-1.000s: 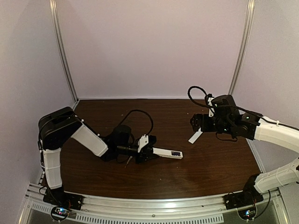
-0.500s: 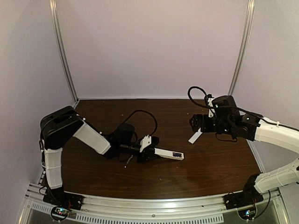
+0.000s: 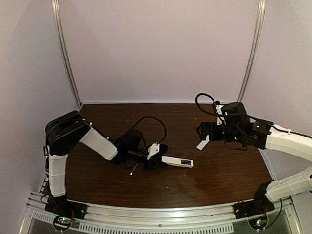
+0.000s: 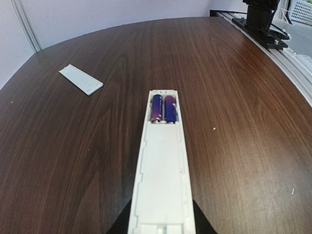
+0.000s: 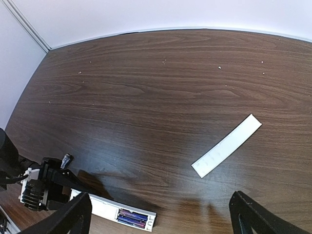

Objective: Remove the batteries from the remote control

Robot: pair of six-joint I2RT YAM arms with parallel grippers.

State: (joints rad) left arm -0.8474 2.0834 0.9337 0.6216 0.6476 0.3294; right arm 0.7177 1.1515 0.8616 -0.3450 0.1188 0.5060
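The white remote control (image 3: 176, 161) lies near the table's middle with its back open, and two purple batteries (image 4: 163, 108) sit in the recess at its far end. My left gripper (image 3: 157, 159) is shut on the remote's near end; its dark fingertips (image 4: 202, 225) flank the remote's body (image 4: 162, 180). My right gripper (image 3: 200, 129) hangs open and empty above the table at the right. In the right wrist view the remote (image 5: 113, 209) and its batteries (image 5: 132, 217) show at the lower left.
The thin flat white battery cover (image 3: 203, 142) lies on the table under the right gripper; it also shows in the left wrist view (image 4: 81, 79) and the right wrist view (image 5: 227, 145). A small screwdriver (image 3: 132, 169) lies beside the left wrist.
My left gripper has slid the remote a little to the right and forward. My right gripper has shifted slightly left.
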